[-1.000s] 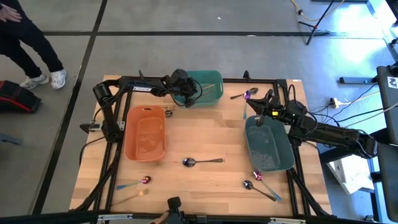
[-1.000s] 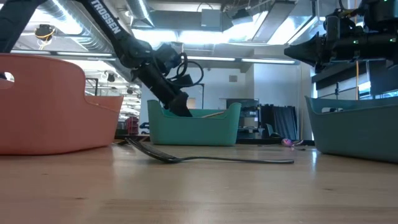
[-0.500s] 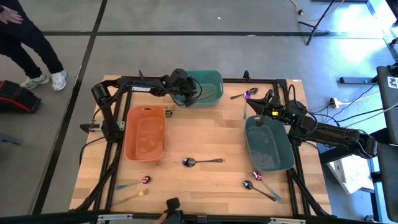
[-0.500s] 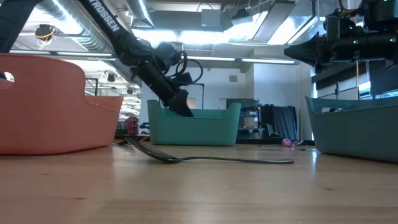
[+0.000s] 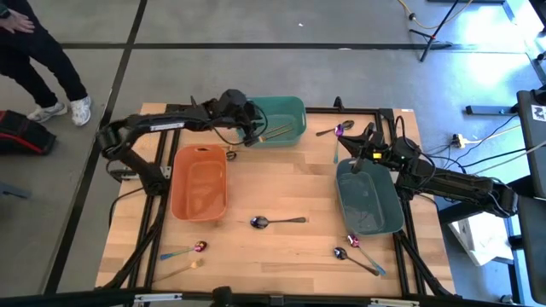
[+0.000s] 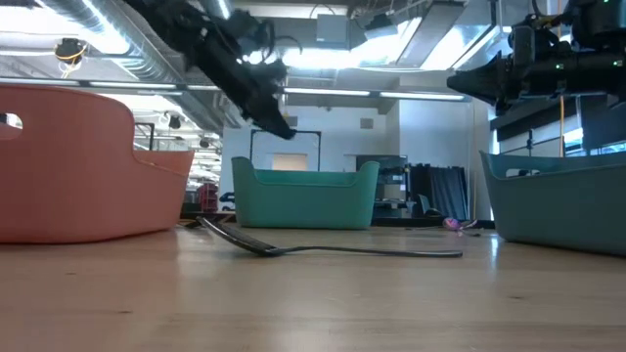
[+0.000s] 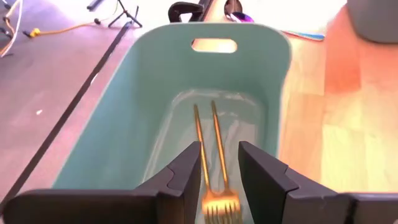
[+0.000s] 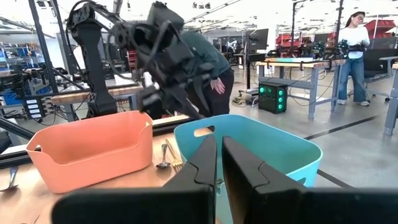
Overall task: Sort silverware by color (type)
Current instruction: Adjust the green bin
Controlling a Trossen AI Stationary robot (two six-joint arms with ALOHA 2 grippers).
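Observation:
My left gripper [image 5: 254,130] hangs open and empty above the left end of the teal bin [image 5: 294,104]; it also shows in the low view [image 6: 278,125]. Its fingers [image 7: 219,152] stand over two gold pieces [image 7: 208,134] that lie on the bin's floor. My right gripper [image 5: 357,162] is shut and empty over the far end of the grey-blue bin [image 5: 368,205]. A dark spoon [image 5: 277,222] lies mid-table. A purple spoon [image 5: 334,130] lies at the far right. Two pieces [image 5: 183,256] lie near left and two [image 5: 358,254] near right.
The orange bin [image 5: 199,181] stands at the left, with a spoon and a gold fork [image 8: 168,154] on the table between it and the teal bin. A person [image 5: 34,51] stands beyond the table's far left corner. Spoons and a fork lie on the wood between the bins.
My left gripper has risen out of the teal bin and drawn back a little toward the table's left edge. The gold pieces stay on the bin's floor.

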